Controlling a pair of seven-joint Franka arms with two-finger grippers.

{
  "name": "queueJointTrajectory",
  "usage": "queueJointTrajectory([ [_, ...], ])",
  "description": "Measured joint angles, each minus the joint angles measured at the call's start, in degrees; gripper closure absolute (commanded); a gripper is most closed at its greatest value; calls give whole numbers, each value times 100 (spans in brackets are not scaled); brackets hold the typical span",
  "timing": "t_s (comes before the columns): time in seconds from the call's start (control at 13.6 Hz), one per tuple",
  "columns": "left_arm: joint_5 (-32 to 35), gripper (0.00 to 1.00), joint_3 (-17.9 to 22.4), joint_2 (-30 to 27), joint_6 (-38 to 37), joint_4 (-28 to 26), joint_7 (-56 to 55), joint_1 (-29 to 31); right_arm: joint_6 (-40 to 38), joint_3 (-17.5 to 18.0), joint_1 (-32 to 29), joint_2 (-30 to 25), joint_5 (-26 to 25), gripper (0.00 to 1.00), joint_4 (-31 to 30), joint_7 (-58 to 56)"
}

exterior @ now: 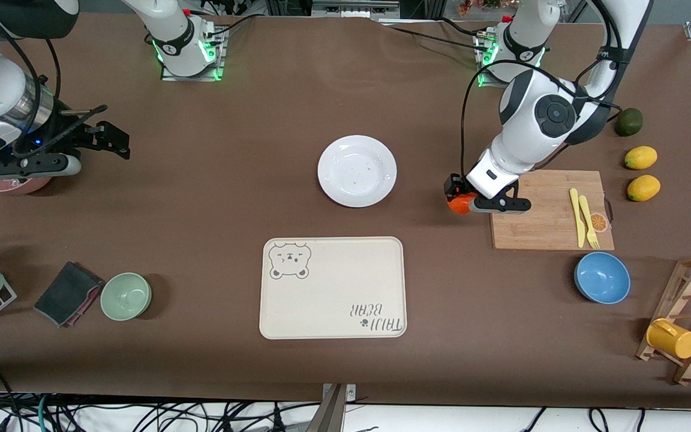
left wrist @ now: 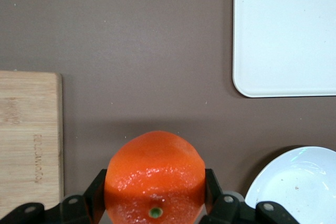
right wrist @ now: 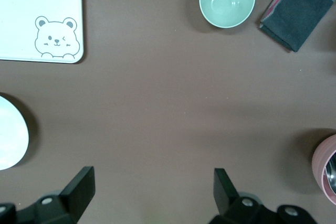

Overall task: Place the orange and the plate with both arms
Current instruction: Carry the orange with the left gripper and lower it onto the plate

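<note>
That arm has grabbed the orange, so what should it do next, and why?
Probably carry it toward the plate. The left hand is shut on the orange, just off the cutting board; the plate lies bare. The right hand waits, open.

The orange point(left wrist: 154, 177) is bright orange-red with a green stem dot, the plate point(exterior: 357, 170) plain glossy white, the tray point(exterior: 333, 287) cream with a grey bear face and lettering, the two bowls pale green point(exterior: 126, 296) and blue point(exterior: 602, 278), the lemons point(exterior: 642, 173) yellow, the table point(exterior: 213, 180) brown.
</note>
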Motion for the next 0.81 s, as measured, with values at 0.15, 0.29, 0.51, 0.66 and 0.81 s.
queueJointTrajectory([
  [0.15, -117, 100, -155, 6, -11, -2, -170, -20, 1, 0, 1, 0, 0, 0, 0, 0],
  [0.29, -225, 100, -290, 51, -30, -9, -515, -290, 2, 1, 2, 1, 0, 0, 0, 0],
  [0.51, -307, 100, -342, 342, 34, -23, -1396, -985, 3, 1, 2, 2, 0, 0, 0, 0],
  [0.66, -387, 100, -348, 668, 355, -18, -1829, -1390, 4, 1, 3, 3, 0, 0, 0, 0],
  [0.81, -424, 100, -345, 1028, 600, 117, -2306, -1746, 4, 1, 3, 3, 0, 0, 0, 0],
])
